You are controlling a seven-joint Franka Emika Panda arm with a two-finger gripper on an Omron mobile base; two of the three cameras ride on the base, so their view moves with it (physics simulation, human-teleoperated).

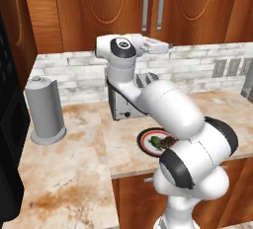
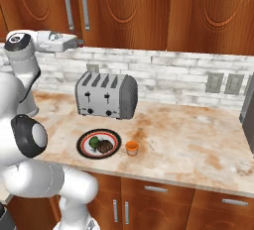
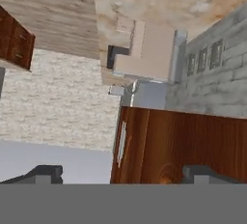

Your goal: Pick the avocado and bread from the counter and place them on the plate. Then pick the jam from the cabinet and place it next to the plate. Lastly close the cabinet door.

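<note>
The plate (image 2: pixel 115 140) lies on the counter (image 2: pixel 188 140) in front of the toaster. On it rest the green avocado (image 2: pixel 94 141) and the dark brown bread (image 2: pixel 104 147). Just right of the plate stands the orange jam (image 2: pixel 131 147). My arm hides part of the plate (image 1: pixel 144 139) in the left base view, where the avocado (image 1: pixel 156 140) peeks out. My gripper (image 2: pixel 77 41) is raised high in front of the cabinet (image 2: pixel 129 6), level with its lower edge. The cabinet doors look shut. In the hand view the gripper (image 3: pixel 124 174) is open, with nothing between its fingertips (image 3: pixel 46 172).
A silver toaster (image 2: pixel 106 95) stands against the brick wall behind the plate. A grey paper towel roll (image 1: pixel 44 109) stands at the left and a black appliance (image 1: pixel 10 124) at the far left edge. Wall outlets (image 2: pixel 223 83) sit to the right.
</note>
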